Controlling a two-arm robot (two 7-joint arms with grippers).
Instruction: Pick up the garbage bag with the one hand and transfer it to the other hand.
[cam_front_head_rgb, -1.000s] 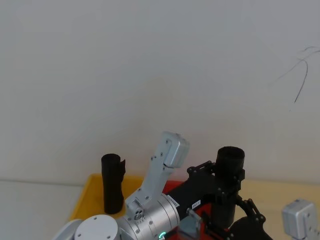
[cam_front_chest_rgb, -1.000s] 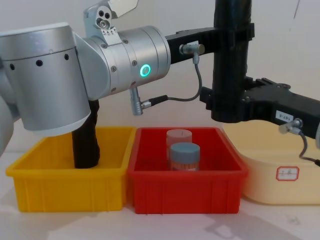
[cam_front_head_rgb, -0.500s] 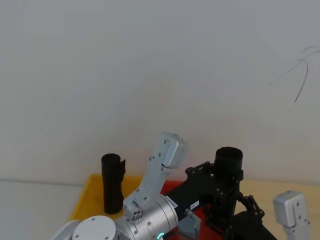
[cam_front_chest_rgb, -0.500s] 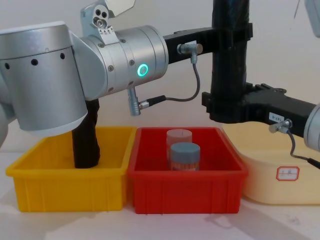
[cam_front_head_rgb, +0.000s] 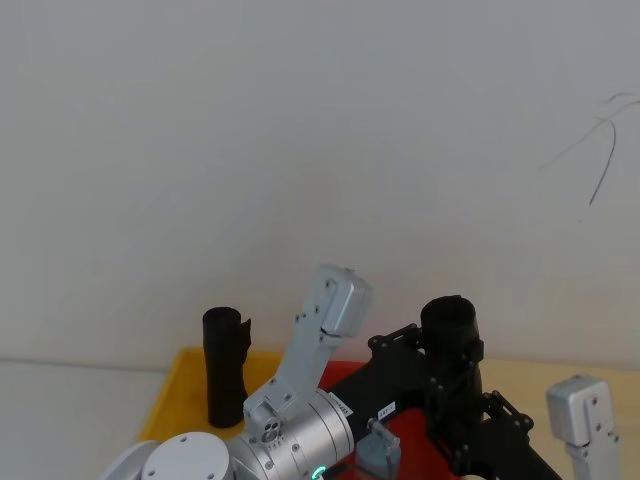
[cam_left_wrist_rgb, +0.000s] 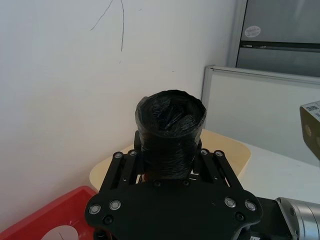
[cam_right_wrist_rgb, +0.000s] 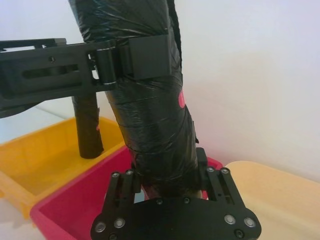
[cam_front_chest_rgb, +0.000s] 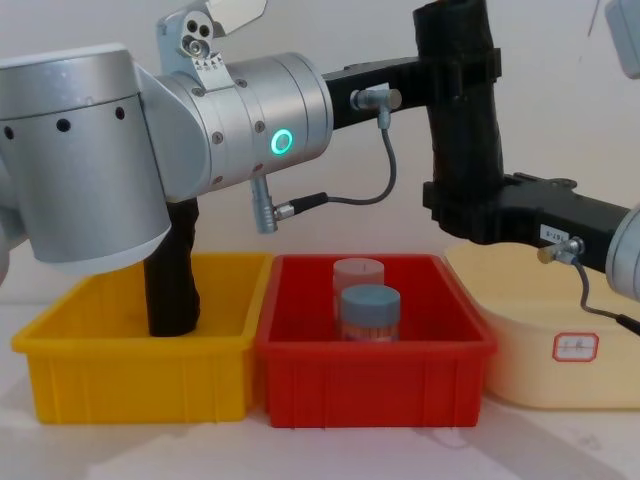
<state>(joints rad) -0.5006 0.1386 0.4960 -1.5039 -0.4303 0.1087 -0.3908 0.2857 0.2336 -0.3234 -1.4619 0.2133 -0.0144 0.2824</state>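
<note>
The garbage bag (cam_front_chest_rgb: 462, 130), a tall black roll, hangs in the air above the red bin (cam_front_chest_rgb: 375, 375) with its top leaning left. My left gripper (cam_front_chest_rgb: 460, 75), on the silver arm with the green ring, is shut on the roll's upper part. Lower down, my right gripper (cam_front_chest_rgb: 470, 208) is shut on the same roll. In the left wrist view the roll (cam_left_wrist_rgb: 170, 117) stands between my left gripper's (cam_left_wrist_rgb: 170, 159) fingers. The right wrist view has the roll (cam_right_wrist_rgb: 150, 115) in my right gripper (cam_right_wrist_rgb: 167, 184), with a left pad (cam_right_wrist_rgb: 147, 57) pressed on it higher up.
A second black roll (cam_front_chest_rgb: 172, 290) stands in the yellow bin (cam_front_chest_rgb: 140, 385) on the left. The red bin holds a pink-lidded jar (cam_front_chest_rgb: 358, 272) and a blue-lidded jar (cam_front_chest_rgb: 370, 310). A cream basin (cam_front_chest_rgb: 560, 350) sits at the right. A white wall is close behind.
The roll went from upright to tilted, top leaning left, and sits a little lower. My right gripper shifted slightly right and down with it. Both grippers stay on the roll.
</note>
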